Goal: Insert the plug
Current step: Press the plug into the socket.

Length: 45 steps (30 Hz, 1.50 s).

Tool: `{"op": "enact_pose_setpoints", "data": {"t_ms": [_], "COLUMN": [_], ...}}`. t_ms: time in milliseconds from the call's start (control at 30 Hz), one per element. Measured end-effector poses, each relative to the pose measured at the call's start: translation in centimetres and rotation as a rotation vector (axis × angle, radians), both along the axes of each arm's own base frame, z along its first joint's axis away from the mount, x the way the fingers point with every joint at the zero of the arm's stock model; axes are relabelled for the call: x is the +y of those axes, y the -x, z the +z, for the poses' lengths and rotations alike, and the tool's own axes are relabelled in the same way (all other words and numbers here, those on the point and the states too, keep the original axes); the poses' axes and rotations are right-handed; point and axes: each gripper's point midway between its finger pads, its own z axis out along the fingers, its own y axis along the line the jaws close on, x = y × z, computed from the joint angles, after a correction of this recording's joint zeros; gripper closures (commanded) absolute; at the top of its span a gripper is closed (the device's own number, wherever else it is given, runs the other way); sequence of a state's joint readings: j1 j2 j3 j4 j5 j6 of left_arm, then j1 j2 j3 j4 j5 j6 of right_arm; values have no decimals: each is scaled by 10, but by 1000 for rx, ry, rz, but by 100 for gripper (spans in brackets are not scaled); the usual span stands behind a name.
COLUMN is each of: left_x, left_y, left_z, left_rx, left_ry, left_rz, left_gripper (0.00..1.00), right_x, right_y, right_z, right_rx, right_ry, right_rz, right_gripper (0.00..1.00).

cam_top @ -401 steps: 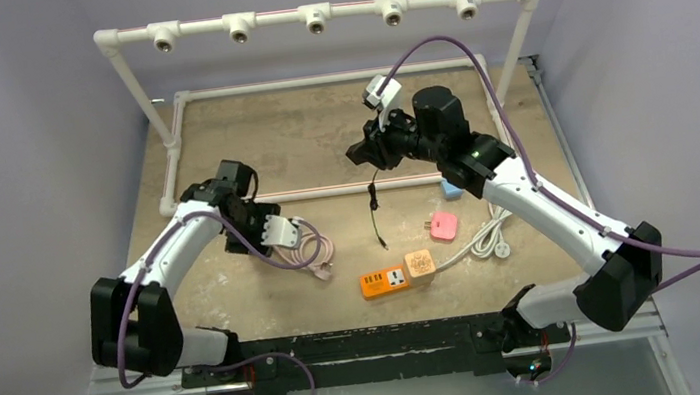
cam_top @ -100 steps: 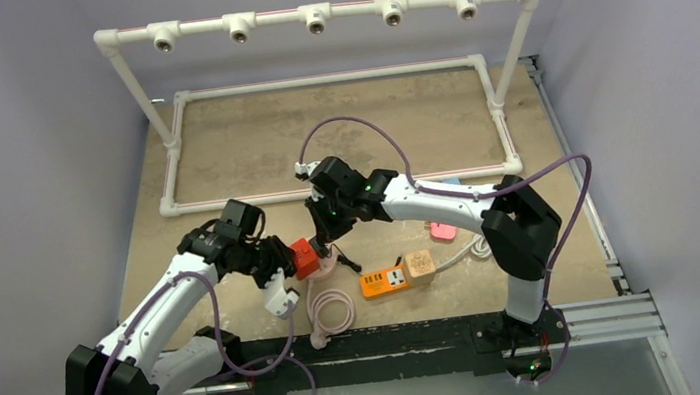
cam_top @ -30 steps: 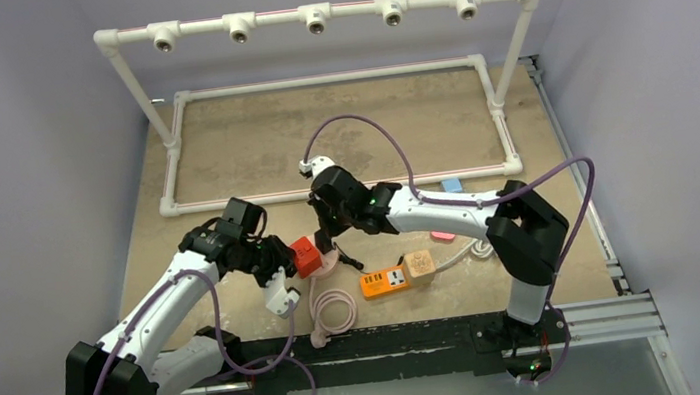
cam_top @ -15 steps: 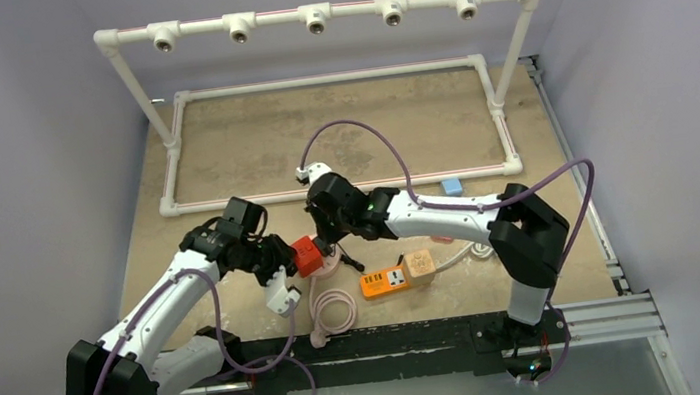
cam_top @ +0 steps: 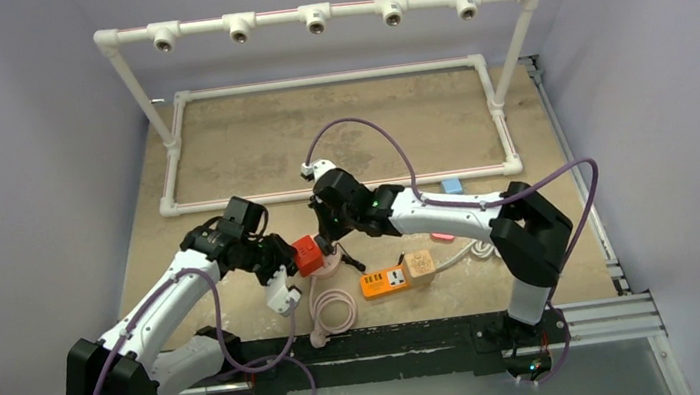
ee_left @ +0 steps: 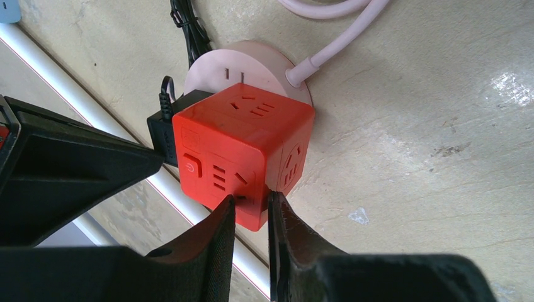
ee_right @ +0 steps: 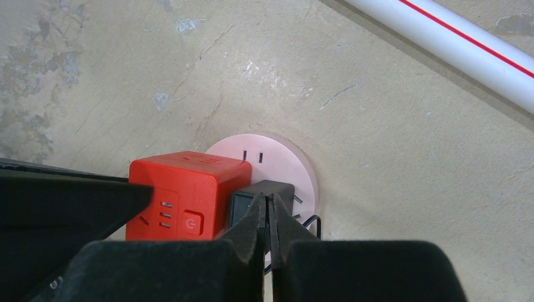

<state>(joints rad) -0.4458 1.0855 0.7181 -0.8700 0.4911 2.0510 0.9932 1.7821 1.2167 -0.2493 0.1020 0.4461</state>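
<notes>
A red cube socket [cam_top: 308, 255] sits over a pink round socket [cam_top: 331, 261] at the table's middle. My left gripper [cam_top: 291, 261] is shut on the cube's near corner [ee_left: 252, 151], one finger on each side face [ee_left: 252, 204]. A black plug [ee_right: 261, 192] lies against the cube's side [ee_right: 182, 189], above the pink disc [ee_right: 283, 157]. My right gripper [ee_right: 266, 202] is shut, its tips touching the plug's back. In the left wrist view the plug [ee_left: 165, 126] shows at the cube's left. In the top view the plug shows between the cube and the right gripper [cam_top: 329, 238].
An orange power strip [cam_top: 383, 281] with a tan cube [cam_top: 420, 264] lies right of the grippers. A pink cable coil [cam_top: 332, 311] lies near the front edge. A blue adapter [cam_top: 451, 186] and a white pipe frame [cam_top: 345, 188] are behind.
In the last second the right gripper has shifted only slightly at the cube. Before that the right arm came in from the far side and the left arm brought the red cube.
</notes>
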Motion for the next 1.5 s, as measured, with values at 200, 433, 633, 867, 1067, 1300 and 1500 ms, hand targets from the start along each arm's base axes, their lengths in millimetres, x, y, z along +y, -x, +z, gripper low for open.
{"op": "enact_pose_setpoints", "data": {"t_ms": [200, 433, 633, 867, 1067, 1300, 1500], "left_x": [0, 0, 0, -1, -1, -1, -2], "left_y": [0, 0, -1, -4, -5, -5, -8], "left_z": [0, 0, 1, 4, 5, 5, 5], "left_rx": [0, 0, -2, -26, -51, -60, -70], "left_ry": [-1, -2, -3, 5, 10, 12, 17], "left_rz": [0, 1, 1, 1, -2, -1, -1], "left_gripper": [86, 88, 89, 90, 91, 91, 92], "right_x": [-2, -3, -4, -19, -35, -37, -30], "right_y": [-1, -1, -4, -15, -8, 6, 17], "right_z": [-3, -5, -4, 10, 13, 20, 21], "right_rx": [11, 13, 20, 56, 106, 148, 190], "right_ry": [-4, -1, -1, 48, 123, 102, 59], "right_rz": [1, -1, -11, -57, -62, -27, 18], "right_gripper": [100, 100, 65, 35, 47, 51, 52]}}
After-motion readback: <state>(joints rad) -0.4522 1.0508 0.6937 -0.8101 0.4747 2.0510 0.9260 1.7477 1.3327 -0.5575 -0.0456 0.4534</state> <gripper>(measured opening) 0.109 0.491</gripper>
